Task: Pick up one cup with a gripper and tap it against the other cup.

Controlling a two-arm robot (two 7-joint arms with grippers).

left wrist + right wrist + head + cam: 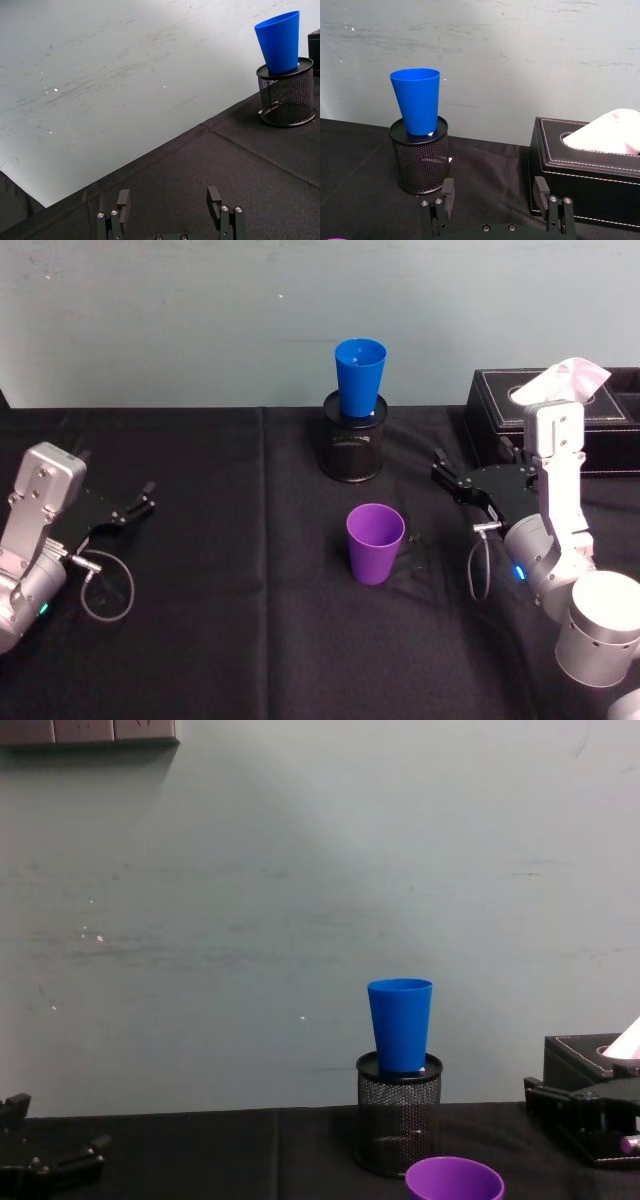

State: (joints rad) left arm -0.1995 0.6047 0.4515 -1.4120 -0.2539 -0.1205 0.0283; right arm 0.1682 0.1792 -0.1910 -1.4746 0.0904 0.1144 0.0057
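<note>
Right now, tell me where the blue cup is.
The blue cup stands upright on the black mesh pen holder at the back centre of the table in the head view, behind the purple cup and left of the tissue box.

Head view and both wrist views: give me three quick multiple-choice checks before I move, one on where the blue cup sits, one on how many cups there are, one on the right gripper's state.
1. Where is the blue cup?
A. Lying on the cloth
B. Standing on the top of the black mesh pen holder
C. On the tissue box

2. How many cups are there?
A. One
B. Two
C. Three

3. What state is the right gripper in?
A. Open, holding nothing
B. Shut on the purple cup
C. Shut on the blue cup

Answers:
1 B: the blue cup stands upright on the black mesh pen holder.
2 B: only the blue cup and the purple cup are on the table.
3 A: the right gripper has its fingers apart with nothing between them, beside the tissue box.
</note>
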